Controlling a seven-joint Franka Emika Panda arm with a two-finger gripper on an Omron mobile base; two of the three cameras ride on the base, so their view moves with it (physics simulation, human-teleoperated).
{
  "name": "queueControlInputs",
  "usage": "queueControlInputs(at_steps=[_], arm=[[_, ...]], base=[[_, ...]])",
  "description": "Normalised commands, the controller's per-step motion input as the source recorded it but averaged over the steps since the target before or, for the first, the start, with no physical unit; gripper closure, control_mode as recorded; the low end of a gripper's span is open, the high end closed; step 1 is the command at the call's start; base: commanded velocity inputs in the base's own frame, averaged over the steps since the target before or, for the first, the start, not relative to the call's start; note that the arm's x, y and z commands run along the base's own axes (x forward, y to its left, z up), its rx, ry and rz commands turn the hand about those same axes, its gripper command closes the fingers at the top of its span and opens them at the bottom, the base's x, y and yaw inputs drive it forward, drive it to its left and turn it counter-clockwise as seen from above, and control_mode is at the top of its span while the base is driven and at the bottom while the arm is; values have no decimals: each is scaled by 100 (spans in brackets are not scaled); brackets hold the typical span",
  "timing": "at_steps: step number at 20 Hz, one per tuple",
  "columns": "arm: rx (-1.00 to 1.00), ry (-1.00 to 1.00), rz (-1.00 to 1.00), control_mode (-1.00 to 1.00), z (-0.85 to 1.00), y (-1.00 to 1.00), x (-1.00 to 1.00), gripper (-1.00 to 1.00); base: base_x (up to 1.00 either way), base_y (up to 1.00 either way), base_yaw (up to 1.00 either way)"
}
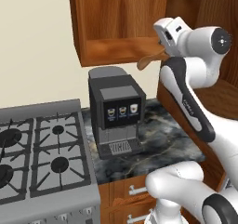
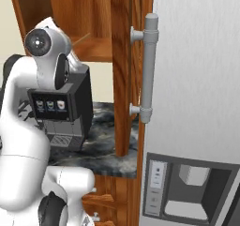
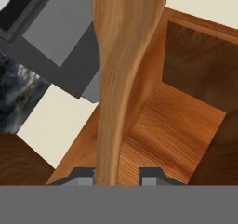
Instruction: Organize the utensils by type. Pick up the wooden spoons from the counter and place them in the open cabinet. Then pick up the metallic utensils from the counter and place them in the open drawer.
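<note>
A wooden spoon [image 3: 116, 69], orange-brown with streaked grain, runs from the bottom centre of the hand view up to the top edge, its slim handle widening into a broad bowl. In the left base view it [image 1: 149, 59] sticks out leftward, upper right of frame, at the open cabinet's [image 1: 116, 49] bottom shelf edge.

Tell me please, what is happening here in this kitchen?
The white robot arm is holding a wooden spoon in its claw, gripped by the handle. It has the spoon raised up at the open cabinet above the counter, with the spoon's bowl sticking out past the cabinet's bottom shelf, above the coffee machine. The spoon is not yet set down inside. A stove stands to the left of the counter.
</note>
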Motion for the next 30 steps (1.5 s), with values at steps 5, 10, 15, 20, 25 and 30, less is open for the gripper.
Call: queueControlInputs(at_steps=[5,10,15,20,25,30], arm=[[8,7,0,-100,17,0,40,100],[8,3,0,-100,9,0,45,100],[2,2,0,-100,-2,9,34,100],[0,1,0,-100,-16,15,28,100],[2,0,-1,-100,-13,9,35,100],[5,0,-1,-100,0,0,53,100]], base=[[0,0,0],[0,0,0],[0,0,0],[0,0,0],[0,0,0],[0,0,0]])
